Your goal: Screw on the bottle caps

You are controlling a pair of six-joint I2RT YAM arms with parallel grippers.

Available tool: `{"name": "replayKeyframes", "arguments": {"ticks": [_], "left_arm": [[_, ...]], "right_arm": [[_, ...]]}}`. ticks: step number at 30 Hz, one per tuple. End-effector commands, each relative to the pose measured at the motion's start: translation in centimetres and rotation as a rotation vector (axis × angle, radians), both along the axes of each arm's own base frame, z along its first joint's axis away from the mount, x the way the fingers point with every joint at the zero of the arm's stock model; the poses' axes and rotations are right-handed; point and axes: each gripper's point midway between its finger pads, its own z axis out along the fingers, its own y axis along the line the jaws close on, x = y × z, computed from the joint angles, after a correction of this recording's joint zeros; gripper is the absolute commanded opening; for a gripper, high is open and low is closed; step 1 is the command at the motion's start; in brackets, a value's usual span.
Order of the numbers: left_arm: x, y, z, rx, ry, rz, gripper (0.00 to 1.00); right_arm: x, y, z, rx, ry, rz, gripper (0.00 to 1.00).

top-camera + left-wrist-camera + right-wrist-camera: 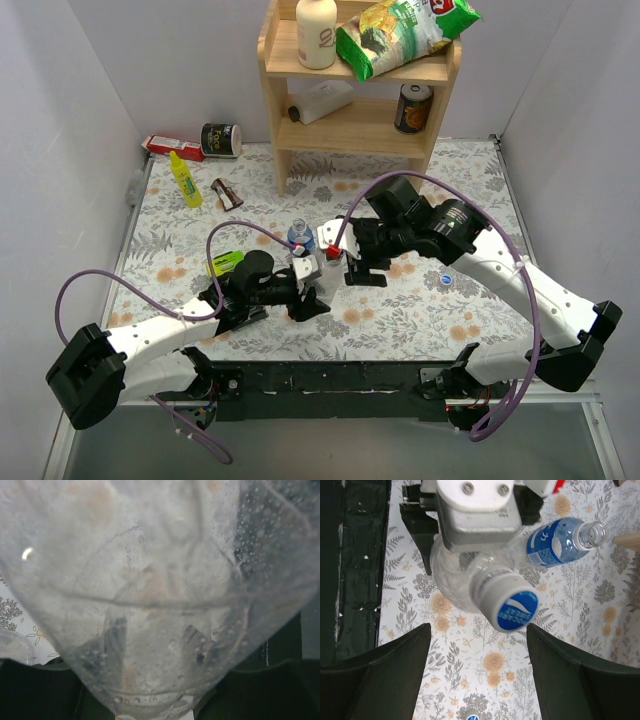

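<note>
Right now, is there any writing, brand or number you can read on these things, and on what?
No text reads clearly.
Labelled bottle: white characters on the blue band, illegible.
Cap on the plain bottle: white swoosh mark, no words.
Snack bag: print too small.

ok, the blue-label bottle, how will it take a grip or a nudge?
The blue-label bottle looks thin and is uncapped: probably squashes under a firm grip. No water visible, so likely light; standing upright, a nudge may tip it and let it roll.
</note>
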Motion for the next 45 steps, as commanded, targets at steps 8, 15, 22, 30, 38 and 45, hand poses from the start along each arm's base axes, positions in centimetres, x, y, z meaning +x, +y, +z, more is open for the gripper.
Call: {"name": "replayKeyframes", "arguments": {"ticks": [8,15,22,30,38,45], "left_arm": [[-0.8,1.4,-0.2,0.072,-0.143,-0.106,0.00],[-1.2,1.9,-0.9,0.120,-0.173,-0.153,0.00],[-1.2,1.9,-1.2,0.127,-0.176,-0.155,0.00],[-1.0,1.6,-1.0,0.121,-0.184,-0.156,0.00],[-0.9,1.5,-1.0,0.118,-0.191,-0.161,0.00],[-0.9,1.5,-1.1,0.118,-0.185,-0.155,0.00]], "right_arm": [[0.7,-0.9,3.9,0.031,-0.123,0.077,0.75],[-1.5,-0.3,4.2,0.075,-0.119,0.253,0.73],[-3.0,-0.1,3.7,0.068,-0.095,0.366,0.68],[-3.3,0.9,3.0,0.075,-0.086,0.393,0.64],[-3.6,1.7,2.6,0.086,-0.071,0.409,0.61],[-4.2,1.4,1.7,0.056,-0.066,0.446,0.57]]}}
